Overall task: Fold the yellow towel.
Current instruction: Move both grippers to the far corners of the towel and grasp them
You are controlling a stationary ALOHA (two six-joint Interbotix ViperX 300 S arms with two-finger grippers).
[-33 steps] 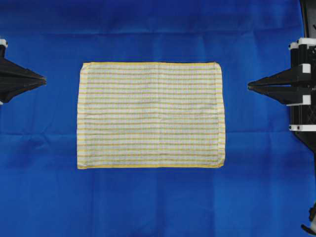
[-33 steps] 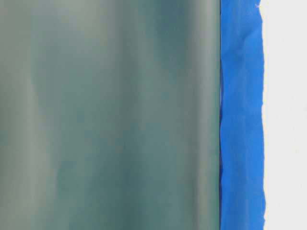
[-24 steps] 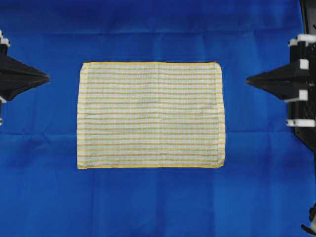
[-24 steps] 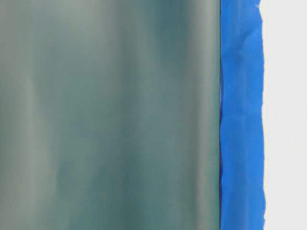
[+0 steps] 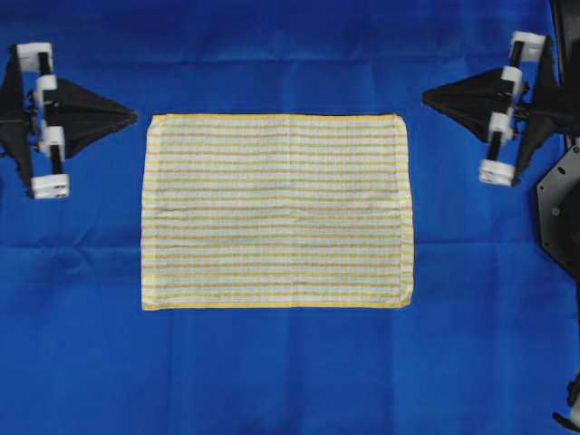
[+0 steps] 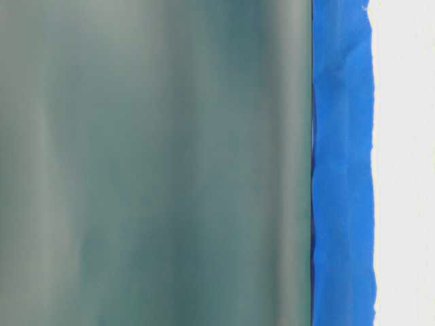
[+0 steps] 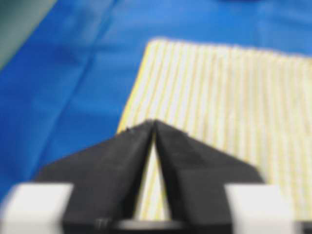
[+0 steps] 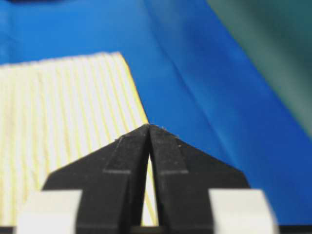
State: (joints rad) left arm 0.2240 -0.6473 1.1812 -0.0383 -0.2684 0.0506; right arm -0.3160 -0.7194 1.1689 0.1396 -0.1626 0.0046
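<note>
Now I bring both closed, empty grippers to the far corners of the towel.
Left gripper and right gripper should open, then pinch only the hem.

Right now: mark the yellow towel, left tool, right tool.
yellow towel point(image 5: 276, 210), overhead view, middle of the flat cloth.
left tool point(image 5: 132, 115), overhead view, closed tip beside the towel's corner.
right tool point(image 5: 426, 93), overhead view, closed tip off the opposite corner.
</note>
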